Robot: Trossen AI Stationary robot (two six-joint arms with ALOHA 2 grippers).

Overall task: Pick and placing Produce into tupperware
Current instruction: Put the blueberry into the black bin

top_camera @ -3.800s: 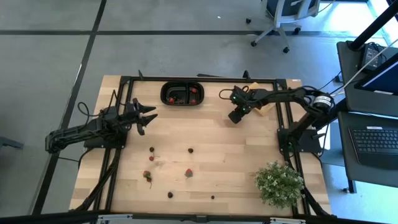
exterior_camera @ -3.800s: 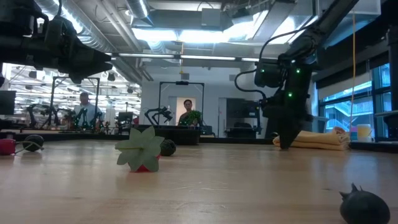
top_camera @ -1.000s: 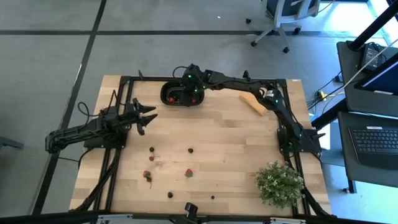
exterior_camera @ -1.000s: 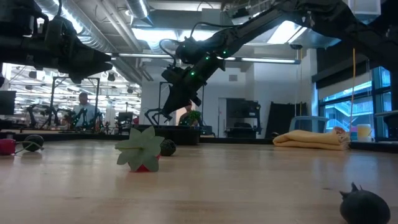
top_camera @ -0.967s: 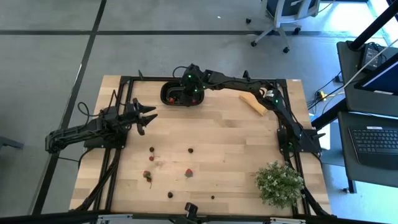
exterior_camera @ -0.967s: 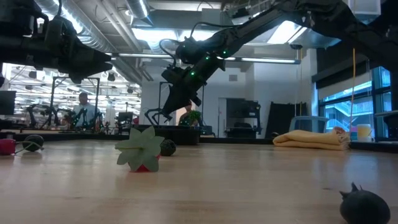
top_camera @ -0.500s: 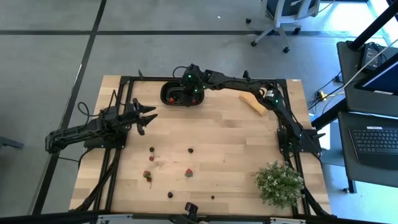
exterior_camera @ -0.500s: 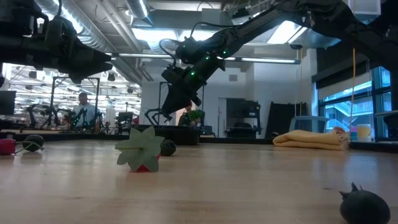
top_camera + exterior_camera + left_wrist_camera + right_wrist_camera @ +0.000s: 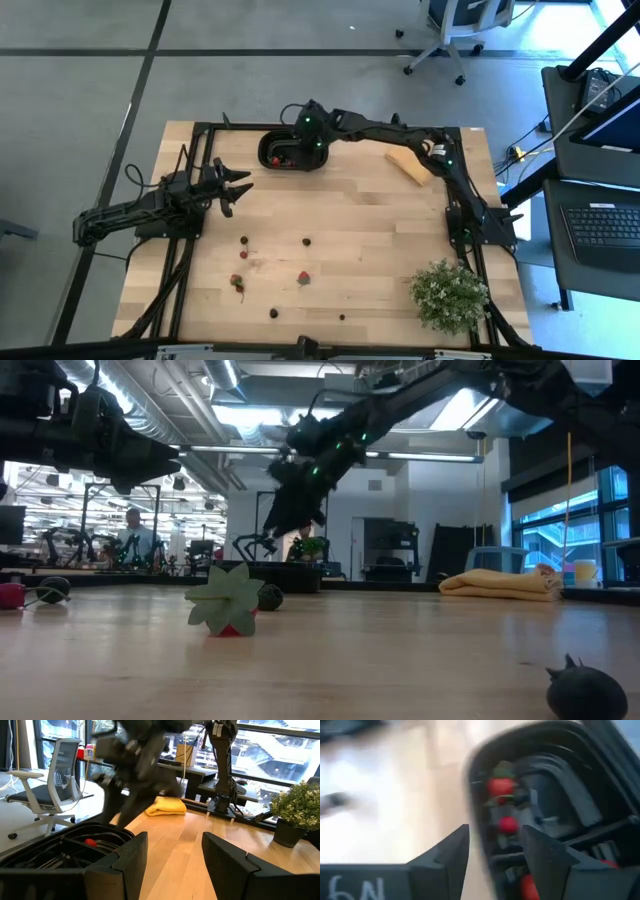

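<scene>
High view: right gripper over black tupperware at upper centre; left gripper mid-left, fingers spread; loose produce lower centre.
Right wrist view: fingers apart, nothing held; red pieces inside container.

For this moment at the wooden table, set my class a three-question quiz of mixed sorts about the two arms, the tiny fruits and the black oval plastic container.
1. True or false: the right gripper is above the black oval plastic container.
2. Which gripper waits at the table's left side, fingers open?
A. left
B. right
3. Fill in: the right gripper's fingers are open and hold ____.

Key:
1. true
2. A, the left gripper
3. nothing
</scene>
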